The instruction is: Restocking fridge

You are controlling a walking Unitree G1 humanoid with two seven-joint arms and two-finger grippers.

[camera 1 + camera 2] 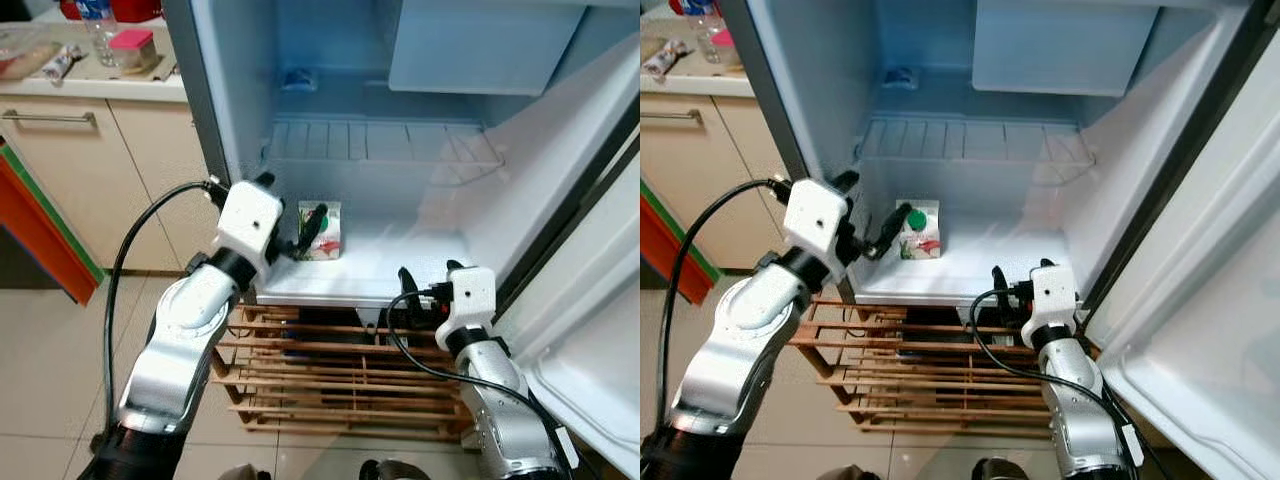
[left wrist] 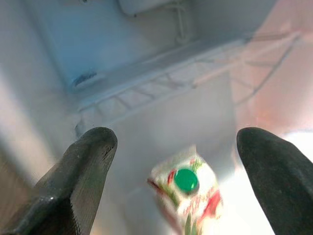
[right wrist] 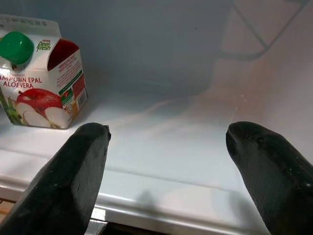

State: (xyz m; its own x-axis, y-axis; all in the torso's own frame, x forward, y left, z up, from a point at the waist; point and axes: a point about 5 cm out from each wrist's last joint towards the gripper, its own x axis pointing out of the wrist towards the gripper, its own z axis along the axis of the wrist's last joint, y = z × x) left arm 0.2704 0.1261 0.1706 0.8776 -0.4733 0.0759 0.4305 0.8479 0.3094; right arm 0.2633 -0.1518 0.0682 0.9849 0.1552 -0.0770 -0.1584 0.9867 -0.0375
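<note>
A small juice carton with a green cap and an apple picture stands upright on the left of the fridge's white bottom shelf. My left gripper hovers open just in front of the carton, its fingers spread and nothing between them. In the left wrist view the carton sits a little beyond the two fingertips. My right gripper is open at the shelf's front edge, right of the carton. In the right wrist view the carton stands off to one side.
The fridge door hangs open on the right. A wire shelf and a closed drawer sit above the bottom shelf. A slatted wooden rack lies under the fridge. A kitchen counter with bottles is on the left.
</note>
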